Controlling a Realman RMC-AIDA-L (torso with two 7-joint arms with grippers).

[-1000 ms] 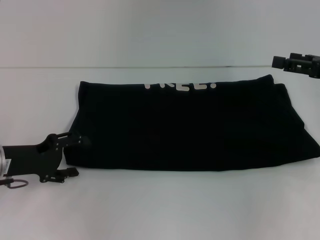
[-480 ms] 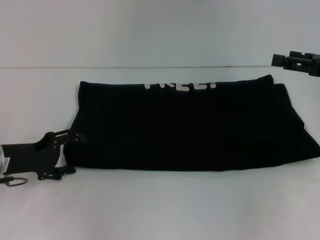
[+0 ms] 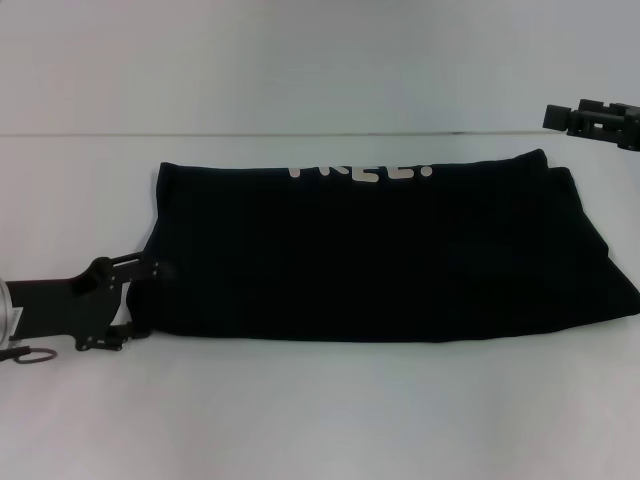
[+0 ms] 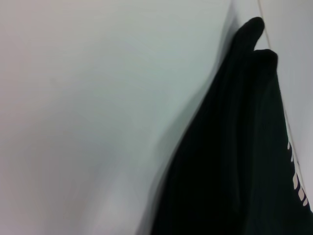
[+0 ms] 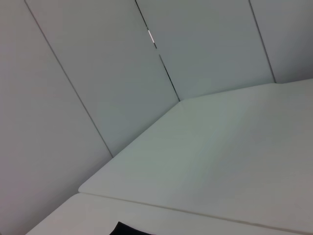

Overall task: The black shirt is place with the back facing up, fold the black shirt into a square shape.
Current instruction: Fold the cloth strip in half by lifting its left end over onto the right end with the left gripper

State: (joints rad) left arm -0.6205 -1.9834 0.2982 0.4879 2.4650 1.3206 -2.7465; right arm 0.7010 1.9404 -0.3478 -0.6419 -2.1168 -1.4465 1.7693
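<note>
Left gripper (image 3: 148, 300) sits low at the near left corner of the shirt (image 3: 380, 250), with its two fingers spread, one above the other as the head view shows them. Its upper finger (image 3: 140, 267) lies against the shirt's left edge; the lower one reaches the near corner. Whether fabric lies between them, I cannot tell.

From this gripper the shirt extends away to my right as a wide folded band on the white table (image 3: 320, 420), with white lettering (image 3: 360, 172) along the edge farthest from me. Its right end shows two stacked layers, the lower one reaching farther out.

Only my head view shows both grippers and the whole band. My left wrist view shows none of my own fingers; it shows the shirt (image 4: 234, 156) close up, layered folds ending in two rounded corners, with a sliver of lettering (image 4: 296, 178) at one margin.

Right gripper (image 3: 556, 116) hangs well apart, beyond the shirt's far right corner and clear of the fabric; its finger state cannot be determined. My right wrist view shows bare table (image 5: 220, 161), wall panels (image 5: 98, 73) and only a small black corner of shirt (image 5: 128, 229).
</note>
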